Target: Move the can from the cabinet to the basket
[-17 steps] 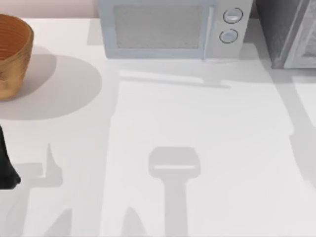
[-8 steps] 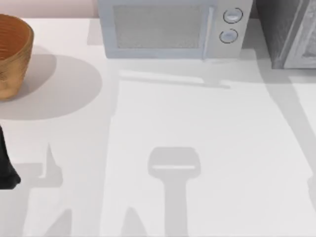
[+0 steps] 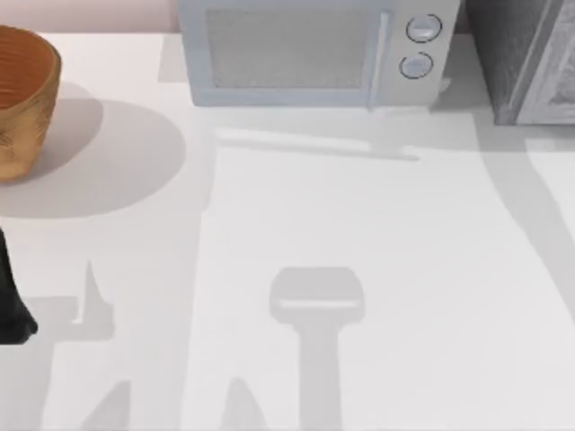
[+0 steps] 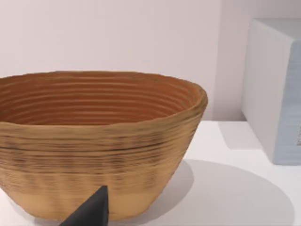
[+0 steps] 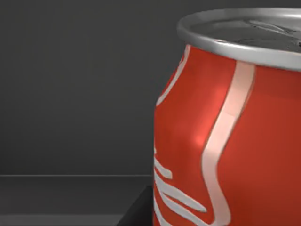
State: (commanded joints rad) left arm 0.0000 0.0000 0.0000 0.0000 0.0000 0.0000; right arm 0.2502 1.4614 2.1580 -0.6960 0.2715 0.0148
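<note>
The white table [image 3: 359, 224] takes up most of the top view, crossed by long grey shadows. At its back edge stands a light grey microwave [image 3: 310, 49] with two round knobs; in the far right corner is the cabinet [image 3: 521, 58], its dark speckled side facing the microwave. The basket [image 3: 22, 99] sits upright at the far left, open mouth up, throwing a wide round shadow toward the middle of the table. In the left wrist view the basket [image 4: 99, 146] is close and broad, ribbed inside and out, with the microwave's pale side [image 4: 277, 89] beyond it and a plain pinkish wall behind.

The can [image 5: 230, 132] stands upright in the right wrist view — long axis vertical, silver top up, red side with white script very near the camera. Dark grey walls and a dark floor surround it, the look of the cabinet's inside.

The left arm is parked at the table's left edge, a dark piece of it [image 3: 11, 301] in the top view. One dark fingertip [image 4: 91, 211] of the left gripper pokes up in front of the basket — whether that gripper, or the right one, is open or closed I cannot tell.
</note>
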